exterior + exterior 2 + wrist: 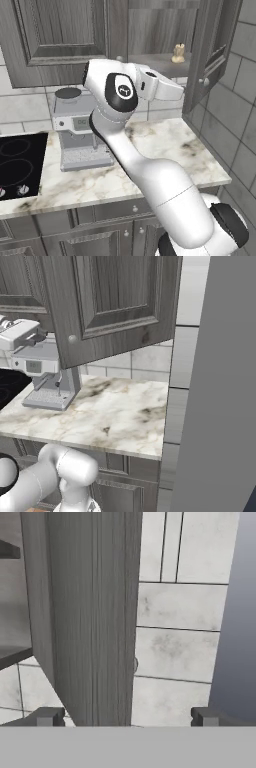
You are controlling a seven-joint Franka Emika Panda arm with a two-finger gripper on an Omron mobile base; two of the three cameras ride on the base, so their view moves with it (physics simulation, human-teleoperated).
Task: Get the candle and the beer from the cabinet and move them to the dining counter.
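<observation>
Tool [125, 716] spread wide, nothing between its tips, facing the open door's [92, 617] edge | candle [178, 53] upright on the cabinet [60, 35] shelf, at 1 o'clock from the arm's elbow | coffee machine [77, 130] on the marble table [165, 145] at 9 o'clock (display writing too blurred to read)

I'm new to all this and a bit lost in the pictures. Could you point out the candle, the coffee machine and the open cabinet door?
candle [178, 53]: left base view, on its wax body.
coffee machine [75, 131]: left base view, on its front.
cabinet door [207, 55]: left base view, on its inner face.
</observation>
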